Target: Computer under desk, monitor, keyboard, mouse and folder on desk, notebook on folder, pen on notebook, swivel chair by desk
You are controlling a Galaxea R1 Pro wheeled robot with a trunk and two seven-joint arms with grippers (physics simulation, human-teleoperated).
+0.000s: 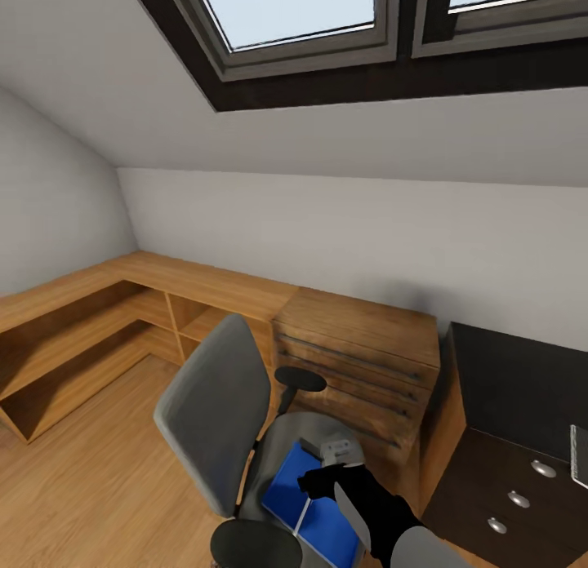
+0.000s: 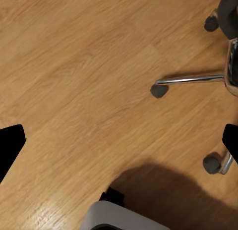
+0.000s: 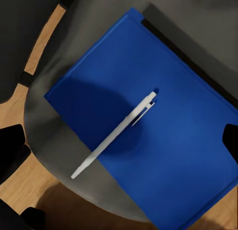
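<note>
Hovering with fingers spread wide, the right gripper (image 1: 327,478) hangs above the blue folder (image 3: 148,141) on the swivel chair (image 1: 216,413) seat, the pen (image 3: 114,136) lying across it, while the left gripper's fingers (image 2: 10,145), equally wide, face the floor.

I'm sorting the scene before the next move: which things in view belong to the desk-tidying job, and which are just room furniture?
Part of the job:
- bright blue flat folder on the seat
- thin silvery-white pen lying on the folder
- grey padded swivel chair
- glossy black desk with silver-knobbed drawers

Just furniture:
- light wooden drawer cabinet
- low wooden shelving
- skylight windows
</note>
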